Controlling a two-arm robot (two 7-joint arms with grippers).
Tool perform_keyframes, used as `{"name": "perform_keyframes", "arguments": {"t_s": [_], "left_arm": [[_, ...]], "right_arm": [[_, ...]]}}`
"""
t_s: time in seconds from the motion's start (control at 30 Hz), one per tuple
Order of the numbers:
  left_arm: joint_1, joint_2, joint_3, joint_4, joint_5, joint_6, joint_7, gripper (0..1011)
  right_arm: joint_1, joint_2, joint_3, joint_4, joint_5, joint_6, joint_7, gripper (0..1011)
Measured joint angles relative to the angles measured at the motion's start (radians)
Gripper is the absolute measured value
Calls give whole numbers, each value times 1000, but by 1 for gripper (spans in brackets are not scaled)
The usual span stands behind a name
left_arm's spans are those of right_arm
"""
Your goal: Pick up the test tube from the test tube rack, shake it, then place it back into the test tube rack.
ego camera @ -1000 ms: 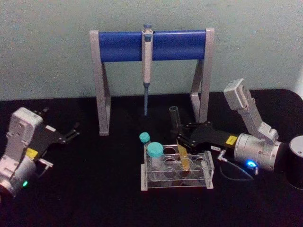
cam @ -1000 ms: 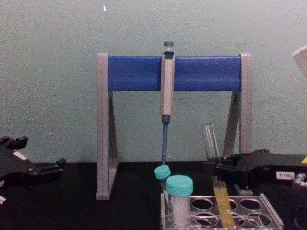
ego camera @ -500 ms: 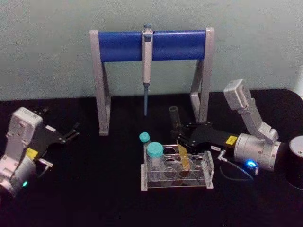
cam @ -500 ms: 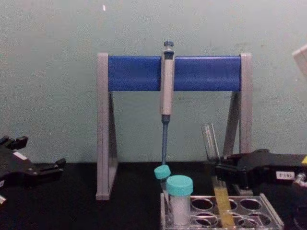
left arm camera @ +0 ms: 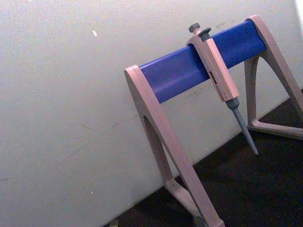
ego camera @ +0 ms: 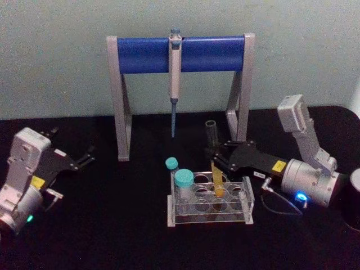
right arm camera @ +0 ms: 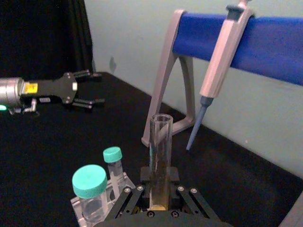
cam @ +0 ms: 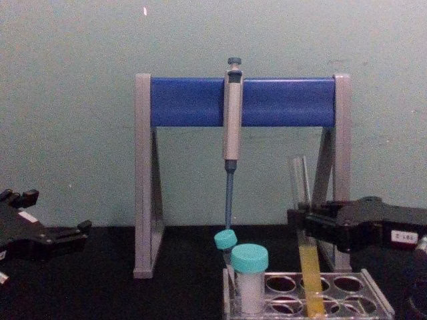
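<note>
Black tabletop (ego camera: 112, 225) carries the test tube rack (ego camera: 209, 218) near its middle. The right gripper (ego camera: 216, 159) reaches in from three o'clock, its fingers clamped on the test tube (ego camera: 217, 181) about halfway up.

In the chest view the test tube (cam: 308, 277) leans a touch, its open mouth tipped toward eleven o'clock. Its yellow-filled lower end sits down in a hole of the far row of the test tube rack (cam: 377, 297). In the right wrist view the clear upper glass of the test tube (right arm camera: 160, 142) rises from between the fingers of the right gripper (right arm camera: 160, 191).

Two teal-capped vials (ego camera: 184, 179) stand at the rack's nine o'clock end. The left gripper (ego camera: 87, 157) rests well apart at the tabletop's nine o'clock side, fingers spread apart. At twelve o'clock behind the rack stands a pipette stand (ego camera: 140, 54), with a pipette (ego camera: 175, 73) hanging from its blue bar.
</note>
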State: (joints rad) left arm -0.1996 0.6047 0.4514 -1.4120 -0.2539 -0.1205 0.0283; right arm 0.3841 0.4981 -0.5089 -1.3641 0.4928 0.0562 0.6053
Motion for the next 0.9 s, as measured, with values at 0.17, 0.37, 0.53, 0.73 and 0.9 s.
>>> {"name": "perform_keyframes", "arguments": {"t_s": [0.17,0.37,0.53,0.73,0.9], "left_arm": [[0,0,0,0,0,0,0,1010],[0,0,0,0,0,0,0,1010],[0,0,0,0,0,0,0,1010],[0,0,0,0,0,0,0,1010],[0,0,0,0,0,0,0,1010]], "right_arm": [[-41,2,31,-23,23,-48,-8,221],[-77,7,67,-53,51,-111,1,221],[-90,13,89,-85,64,-143,9,221],[-94,14,110,-126,74,-178,14,222],[-90,13,115,-137,75,-185,17,221]]}}
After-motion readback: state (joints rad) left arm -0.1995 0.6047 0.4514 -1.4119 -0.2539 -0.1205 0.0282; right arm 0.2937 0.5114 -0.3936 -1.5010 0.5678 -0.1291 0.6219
